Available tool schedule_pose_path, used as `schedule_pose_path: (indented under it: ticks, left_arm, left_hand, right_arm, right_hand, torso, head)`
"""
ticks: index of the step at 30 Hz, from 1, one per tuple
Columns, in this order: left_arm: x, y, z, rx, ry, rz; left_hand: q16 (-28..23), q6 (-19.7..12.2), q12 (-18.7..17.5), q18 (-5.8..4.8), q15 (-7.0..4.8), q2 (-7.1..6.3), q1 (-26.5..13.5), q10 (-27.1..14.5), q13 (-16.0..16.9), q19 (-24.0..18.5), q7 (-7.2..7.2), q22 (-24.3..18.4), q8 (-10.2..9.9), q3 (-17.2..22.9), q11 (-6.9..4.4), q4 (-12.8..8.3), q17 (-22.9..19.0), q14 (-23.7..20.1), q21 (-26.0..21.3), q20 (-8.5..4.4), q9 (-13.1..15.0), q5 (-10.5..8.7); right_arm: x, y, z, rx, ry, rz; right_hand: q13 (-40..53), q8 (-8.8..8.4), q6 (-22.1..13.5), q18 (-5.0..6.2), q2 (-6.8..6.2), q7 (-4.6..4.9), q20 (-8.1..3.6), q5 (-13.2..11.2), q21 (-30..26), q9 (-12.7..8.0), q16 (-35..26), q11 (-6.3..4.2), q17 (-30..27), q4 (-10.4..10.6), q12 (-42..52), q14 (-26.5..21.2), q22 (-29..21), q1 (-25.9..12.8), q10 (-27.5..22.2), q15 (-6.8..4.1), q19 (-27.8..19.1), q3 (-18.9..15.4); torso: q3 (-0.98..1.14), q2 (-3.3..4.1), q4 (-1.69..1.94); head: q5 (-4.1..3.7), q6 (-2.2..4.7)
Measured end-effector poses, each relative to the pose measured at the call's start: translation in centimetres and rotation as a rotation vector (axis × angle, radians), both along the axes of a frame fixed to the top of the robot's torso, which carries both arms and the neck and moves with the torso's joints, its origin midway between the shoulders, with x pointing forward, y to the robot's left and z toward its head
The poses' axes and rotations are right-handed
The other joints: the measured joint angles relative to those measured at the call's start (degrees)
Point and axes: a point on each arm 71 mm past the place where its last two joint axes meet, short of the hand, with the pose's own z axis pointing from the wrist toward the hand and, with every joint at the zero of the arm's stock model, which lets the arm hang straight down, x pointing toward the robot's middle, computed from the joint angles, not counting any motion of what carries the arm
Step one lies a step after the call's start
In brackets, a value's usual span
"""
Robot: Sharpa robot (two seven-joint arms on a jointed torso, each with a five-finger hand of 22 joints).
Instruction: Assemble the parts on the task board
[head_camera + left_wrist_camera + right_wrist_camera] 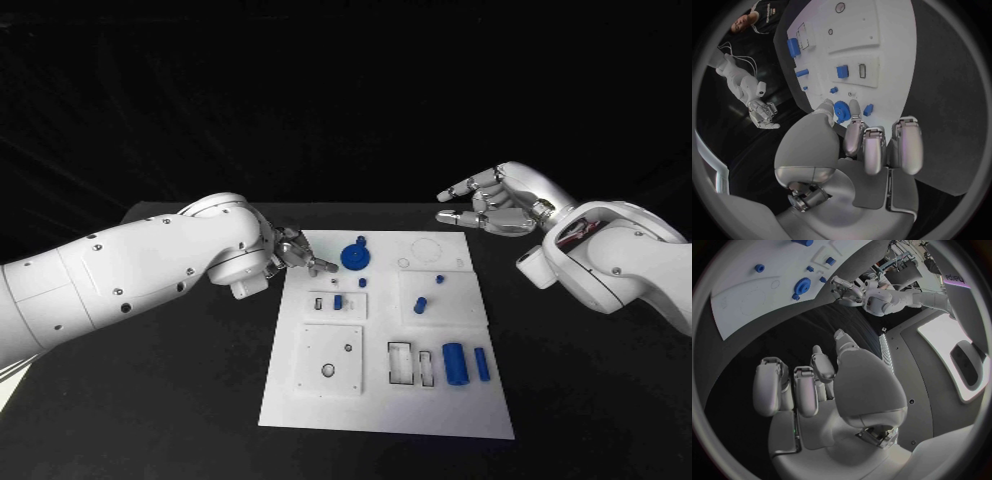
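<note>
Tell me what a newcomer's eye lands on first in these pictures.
The white task board stands out on the black table, dotted with small blue parts, among them a round blue gear near its far end. The left hand hovers right beside that gear, holding nothing. The right hand hangs open past the board's far right corner.

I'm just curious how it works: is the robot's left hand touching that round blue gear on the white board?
No. In the left wrist view the left hand's fingers overlap the blue gear with no visible gap; the head view shows the fingertips beside it, held well above the board.
</note>
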Motion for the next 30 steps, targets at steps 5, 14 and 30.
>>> schedule_pose_path:
  ticks: [5, 14, 30]
  left_arm:
    - [1.3, 0.8, 0.7, 0.001, 0.026, 0.017]
    - [4.4, 2.0, 1.8, 0.032, 0.043, 0.054]
    - [6.2, 1.0, 1.2, 0.136, 0.056, 0.023]
  left_hand:
    - [0.0, -0.91, -0.17, 0.0, 0.72, 0.38, 0.83, -0.36, -0.31, -0.01, 0.89, 0.0, -2.72, -1.21, 0.79, 0.0, 0.0, -0.07, 0.0, 0.79, -2.71, 0.0]
    - [0.0, -0.36, -0.21, 0.01, 0.92, 0.38, 0.83, -0.56, -0.44, -0.03, 1.43, -0.01, -3.4, -2.34, 0.99, 0.16, -0.01, 0.13, 0.0, 1.0, -4.29, 0.0]
    - [0.0, 1.3, -0.21, 0.01, 1.12, 0.84, 0.37, -0.56, -0.34, 0.09, 1.01, -0.02, -4.04, -4.85, 0.99, 0.17, -0.02, -0.07, 0.0, 1.29, -5.94, -1.56]
  right_arm:
    - [0.1, -0.1, -0.1, 0.0, 0.001, -0.003]
    - [0.2, -0.1, -0.2, 0.001, 0.004, -0.005]
    - [0.4, 0.3, -0.3, 0.003, 0.008, 0.002]
  right_hand:
    - [0.0, 0.0, 0.0, 0.0, 0.0, 0.0, 0.0, 0.0, 0.0, 0.0, 0.0, 0.0, 0.0, 0.0, 0.0, 0.0, 0.0, 0.0, 0.0, 0.0, 0.0, 0.0]
    - [0.0, 0.0, 0.0, 0.0, 0.0, 0.0, 0.0, 0.0, 0.0, 0.0, 0.0, 0.0, 0.05, 0.0, 0.0, 0.0, 0.0, 0.0, 0.0, 0.0, 0.0, 0.0]
    - [0.01, 0.0, 0.0, 0.0, 0.0, 0.0, 0.0, 0.0, 0.0, 0.04, 0.0, 0.0, 0.03, 0.0, 0.0, 0.0, 0.01, 0.0, 0.0, 0.0, 0.0, 0.0]
  torso:
    - [-0.03, 0.13, 0.0]
    - [-0.13, 0.3, -0.07]
    - [-0.27, 0.41, -0.09]
  head:
    - [0.08, 0.21]
    - [0.34, 0.13]
    - [1.07, -0.3]
